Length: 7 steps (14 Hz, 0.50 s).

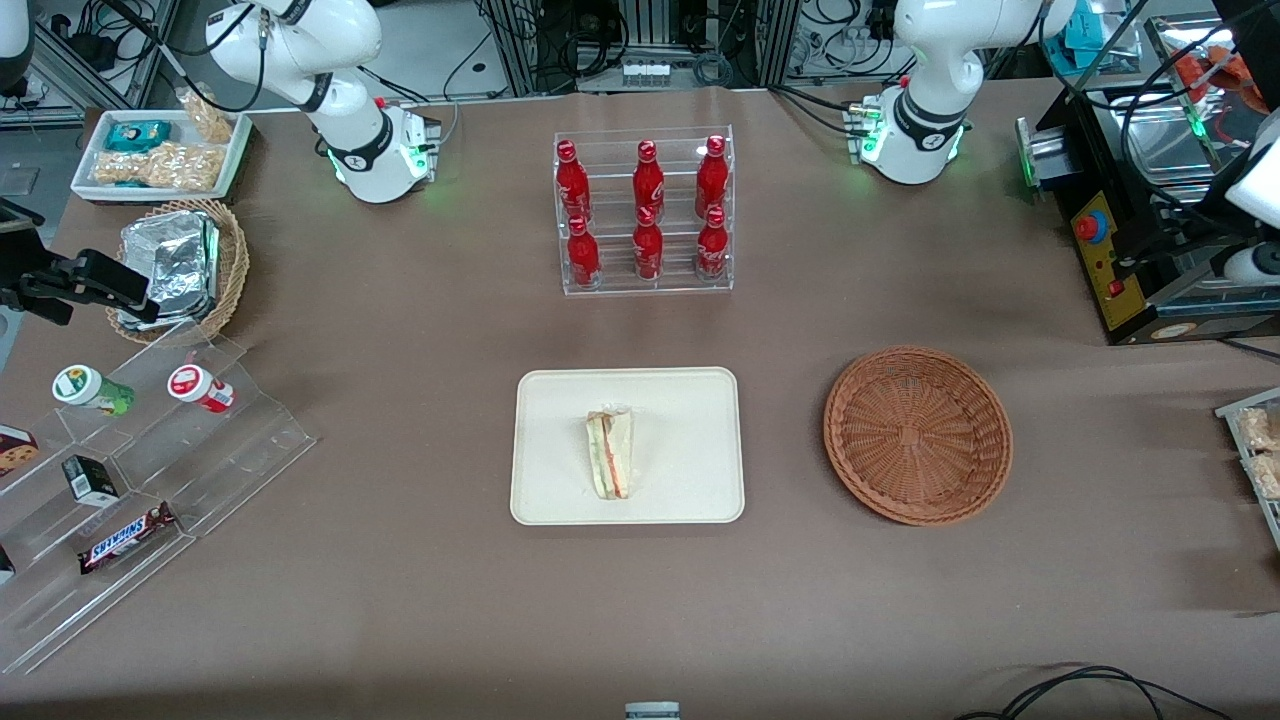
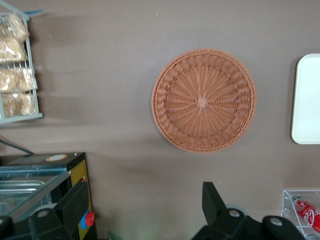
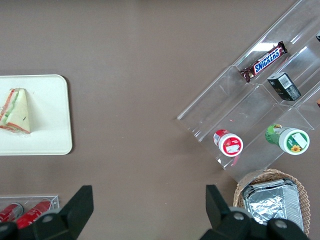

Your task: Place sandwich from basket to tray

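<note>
The sandwich [image 1: 611, 453] is seen on the tray [image 1: 690, 400]; the wicker basket [image 2: 204, 100] lies bare; the gripper [image 2: 135, 210] is held high above the table, fingers wide apart, nothing grasped; little risk is judged.

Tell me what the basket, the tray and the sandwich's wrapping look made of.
Round reddish-brown basket: woven wicker, strands visible. Cream rectangular tray: seemingly smooth matte plastic. Triangular sandwich: glossy clear film, apparently plastic. The open gripper hangs high above the table, near the basket.
</note>
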### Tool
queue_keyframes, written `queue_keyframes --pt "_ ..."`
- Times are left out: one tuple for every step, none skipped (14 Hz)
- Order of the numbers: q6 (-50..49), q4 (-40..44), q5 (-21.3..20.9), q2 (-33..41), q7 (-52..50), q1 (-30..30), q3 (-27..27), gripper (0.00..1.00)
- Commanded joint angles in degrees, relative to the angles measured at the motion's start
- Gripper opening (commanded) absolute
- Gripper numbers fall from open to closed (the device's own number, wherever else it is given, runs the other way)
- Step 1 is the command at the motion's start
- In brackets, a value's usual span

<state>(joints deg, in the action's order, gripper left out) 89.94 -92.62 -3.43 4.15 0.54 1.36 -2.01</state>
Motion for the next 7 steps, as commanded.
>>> queue_keyframes --pt "-0.9 5.0 0.5 -3.8 0.0 -4.2 3.4 1.0" --pt "-0.9 5.0 0.6 -3.7 0.0 -4.2 3.5 1.0" --pt "-0.9 4.9 0.5 -3.8 0.1 -4.4 3.6 1.0" --pt "-0.7 5.1 0.6 -4.3 0.0 -4.6 3.8 1.0" --pt "-0.6 6.3 0.6 -5.6 0.0 -4.7 4.1 1.0" --pt "-1.1 8.2 0.7 -6.7 0.0 -5.0 4.9 1.0" --pt "-1.6 8.7 0.8 -7.0 -0.2 -5.1 5.4 1.0"
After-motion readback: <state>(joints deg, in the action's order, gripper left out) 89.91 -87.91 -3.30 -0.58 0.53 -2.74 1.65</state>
